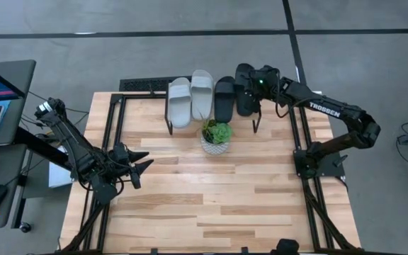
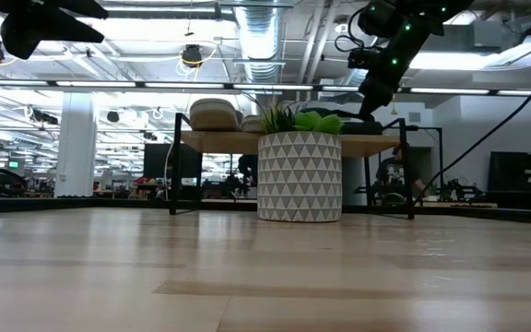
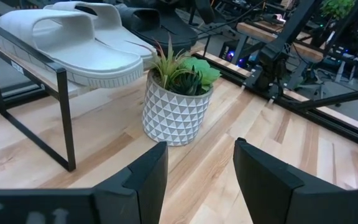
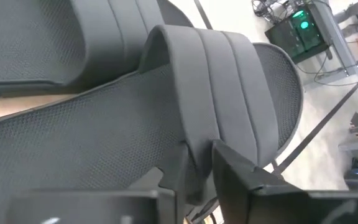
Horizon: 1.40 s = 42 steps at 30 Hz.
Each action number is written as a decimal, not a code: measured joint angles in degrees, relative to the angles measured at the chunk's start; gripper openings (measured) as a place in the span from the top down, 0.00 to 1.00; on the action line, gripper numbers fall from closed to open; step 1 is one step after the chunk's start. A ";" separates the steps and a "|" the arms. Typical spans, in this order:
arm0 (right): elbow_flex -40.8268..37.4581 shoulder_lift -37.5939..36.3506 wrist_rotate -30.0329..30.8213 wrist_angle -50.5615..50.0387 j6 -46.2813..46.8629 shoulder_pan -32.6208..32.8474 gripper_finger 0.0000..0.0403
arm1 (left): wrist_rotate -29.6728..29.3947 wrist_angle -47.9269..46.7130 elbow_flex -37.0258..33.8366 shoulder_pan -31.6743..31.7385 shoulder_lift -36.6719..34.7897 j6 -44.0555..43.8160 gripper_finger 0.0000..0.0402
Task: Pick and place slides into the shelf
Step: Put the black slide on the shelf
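**At top centre of the high view: four slides on the shelf**

Two grey slides (image 1: 190, 99) and two black slides (image 1: 234, 92) ranged side by side on shelf (image 1: 253, 115). Right gripper (image 4: 199, 163) over the outermost black slide, fingers close about its strap, likely for final seating; grip or release cannot be told. Left gripper (image 3: 197, 180) spread, empty, parked lower left. Potted plant (image 1: 216, 137) in front.

The left hand (image 3: 196, 180) hangs with its two dark fingers (image 3: 143, 180) parted above the light wood worktop (image 3: 303, 143). Ahead stands a white pot with a grey triangle pattern and green plant (image 3: 176, 106), beside the black-legged wooden shelf (image 3: 61, 106) carrying two light grey slides (image 3: 73, 40) and black slides (image 3: 151, 25).
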 joint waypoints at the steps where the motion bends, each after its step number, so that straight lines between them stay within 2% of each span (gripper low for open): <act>1: 0.00 0.02 0.02 -0.02 0.00 0.00 0.83 | 0.00 -0.09 0.01 0.00 0.00 0.00 0.57; 9: -0.09 0.04 6.25 -1.57 0.92 0.98 0.71 | 0.02 -0.70 -0.01 0.00 0.00 -0.02 0.57; 32: -0.11 0.03 5.62 -2.60 -0.14 2.40 0.44 | 0.09 -0.75 0.00 -0.02 0.00 -0.17 0.57; 42: -0.11 -1.90 5.26 -2.54 -0.19 5.39 0.40 | 0.87 -0.75 0.01 0.00 0.00 -0.13 0.57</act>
